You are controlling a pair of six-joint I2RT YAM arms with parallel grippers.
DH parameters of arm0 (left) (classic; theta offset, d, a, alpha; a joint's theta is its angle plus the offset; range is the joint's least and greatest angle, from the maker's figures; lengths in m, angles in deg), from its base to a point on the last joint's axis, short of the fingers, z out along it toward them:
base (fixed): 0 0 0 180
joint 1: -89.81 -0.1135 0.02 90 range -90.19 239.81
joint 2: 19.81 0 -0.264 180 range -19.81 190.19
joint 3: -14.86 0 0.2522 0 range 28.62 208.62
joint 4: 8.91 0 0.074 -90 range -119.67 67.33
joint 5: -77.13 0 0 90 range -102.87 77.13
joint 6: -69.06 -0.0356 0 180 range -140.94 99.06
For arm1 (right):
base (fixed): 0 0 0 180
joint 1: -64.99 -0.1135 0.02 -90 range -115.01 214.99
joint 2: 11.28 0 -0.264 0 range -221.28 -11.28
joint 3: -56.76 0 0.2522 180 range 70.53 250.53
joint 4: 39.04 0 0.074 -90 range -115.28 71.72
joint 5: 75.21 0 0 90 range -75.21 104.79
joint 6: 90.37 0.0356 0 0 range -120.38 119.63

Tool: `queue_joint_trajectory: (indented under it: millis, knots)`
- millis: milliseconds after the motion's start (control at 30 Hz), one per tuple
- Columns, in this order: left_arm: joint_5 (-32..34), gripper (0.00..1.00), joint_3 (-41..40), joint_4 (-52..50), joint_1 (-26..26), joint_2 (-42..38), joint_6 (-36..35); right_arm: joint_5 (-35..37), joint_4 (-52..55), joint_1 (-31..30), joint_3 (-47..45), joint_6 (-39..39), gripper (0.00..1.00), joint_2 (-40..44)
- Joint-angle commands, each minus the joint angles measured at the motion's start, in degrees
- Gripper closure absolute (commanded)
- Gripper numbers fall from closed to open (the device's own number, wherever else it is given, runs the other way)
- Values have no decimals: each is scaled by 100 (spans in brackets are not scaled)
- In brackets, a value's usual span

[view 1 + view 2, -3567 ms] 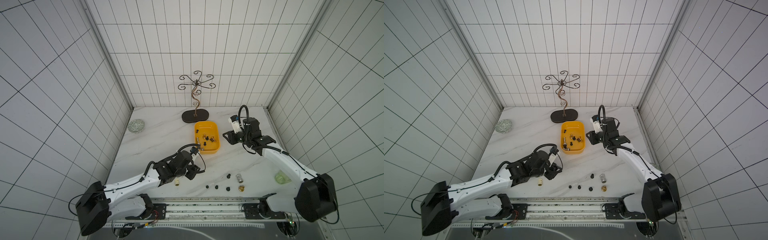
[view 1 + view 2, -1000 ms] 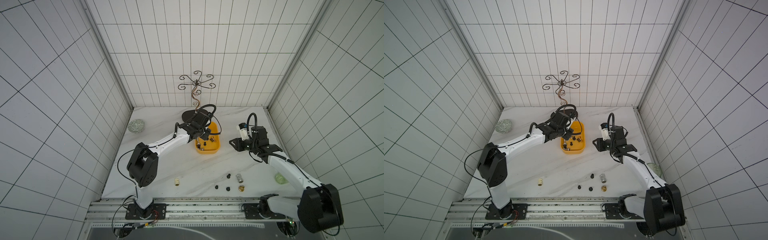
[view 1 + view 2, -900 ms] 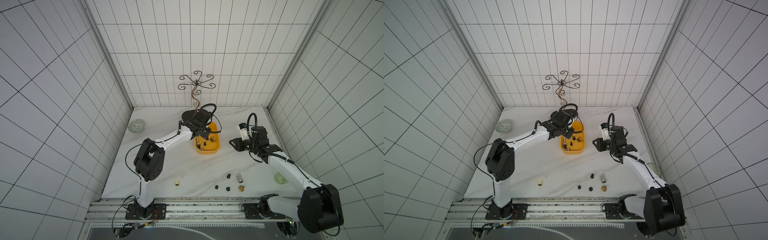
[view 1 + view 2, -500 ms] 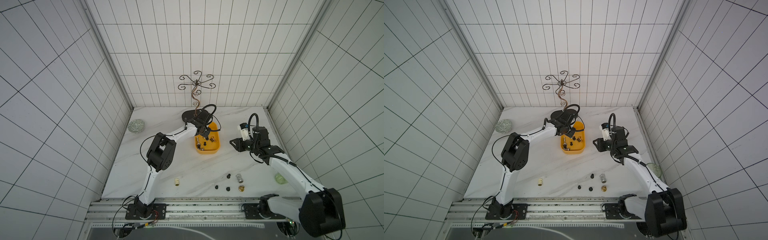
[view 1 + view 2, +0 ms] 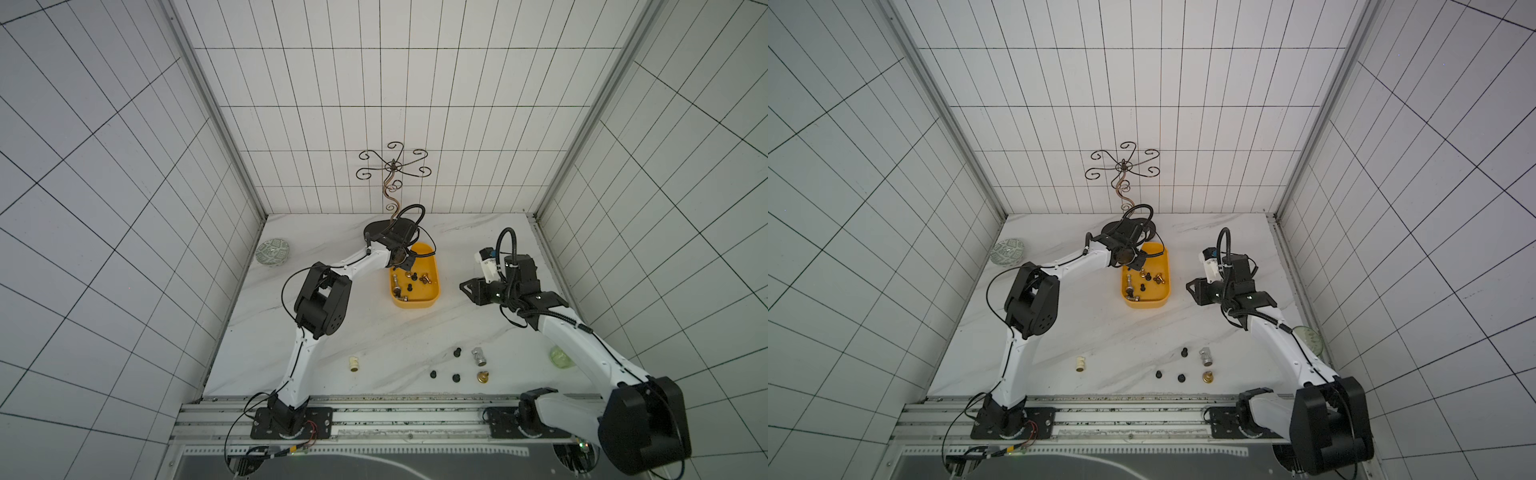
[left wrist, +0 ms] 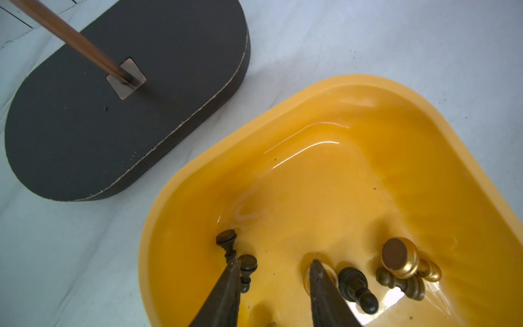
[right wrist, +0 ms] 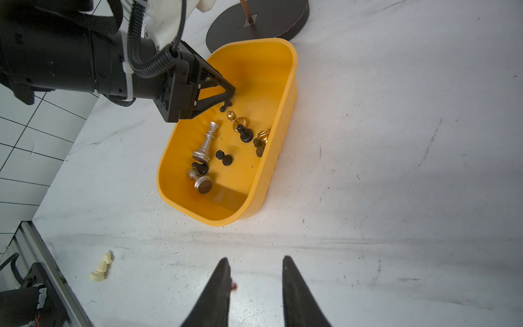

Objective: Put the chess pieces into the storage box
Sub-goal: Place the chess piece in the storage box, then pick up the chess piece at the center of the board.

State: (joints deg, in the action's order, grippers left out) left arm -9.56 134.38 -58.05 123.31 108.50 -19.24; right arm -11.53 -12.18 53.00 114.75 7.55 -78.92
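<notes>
Left gripper (image 6: 273, 263) first: jaws apart, nothing between them, low over the far end of the storage box (image 6: 283, 175). One small black pawn (image 6: 226, 245) just beside a fingertip (image 6: 230, 271), contact impossible to judge. Right gripper (image 7: 255, 259) likewise parted and empty, above bare table (image 7: 396, 170) to the right of the box, tips aimed toward it.

Nearest the base rail (image 5: 374, 409), outside the box: a cream piece (image 5: 353, 363) on its side, alone toward the left. Well to its right, a loose cluster of three black pawns (image 5: 458, 352) (image 5: 433, 374) (image 5: 456, 377), a silver piece (image 5: 478, 356) and a gold piece (image 5: 482, 377), none touching in both top views.

Farther in, mid-table, the yellow-orange box itself, long axis toward the back wall. Inside, toward the near end, a tall silver figure (image 7: 206, 143) and a shorter silver figure (image 7: 200, 181), both on their sides, with a dark pawn (image 7: 200, 167) between them. Farther along, two gold figures (image 7: 237, 120) (image 7: 263, 136) and more dark pawns (image 7: 225, 158) (image 7: 244, 134). Far end of the box floor bare.

Just behind the box, close but apart from its rim, a dark oval base (image 6: 127, 113) with a copper-coloured rod (image 6: 70, 36) rising from its middle to curled wire arms (image 5: 392, 166).

Far left, by the side wall, a round patterned bowl (image 5: 272, 253), well apart from everything else.
</notes>
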Motion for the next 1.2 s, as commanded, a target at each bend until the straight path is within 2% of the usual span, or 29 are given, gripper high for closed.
queue_joint_trajectory:
  millis: [0, 100, 233, 700, 1033, 1167]
  knots:
    - [-234, 59, -17, 271, -43, -559, 61, 39, 230, -25, -171, -18, 68, 101]
    - [-326, 59, -323, 468, -78, -961, 147, 329, 388, -390, -109, -36, 68, 93]
    - [-555, 59, -1064, 876, -230, -1686, 393, 816, 583, -1234, -98, 135, 68, 15]
    - [-684, 58, -4110, 1687, -609, -4032, 1093, 2304, 909, -3844, -546, 1460, 67, -32]
    - [-776, 57, -5452, 1983, -617, -5161, 1532, 3200, 1597, -5370, -834, 2648, 65, -105]
    - [-823, 57, -5758, 2032, -616, -5383, 1621, 3376, 1678, -5728, -904, 3019, 65, -127]
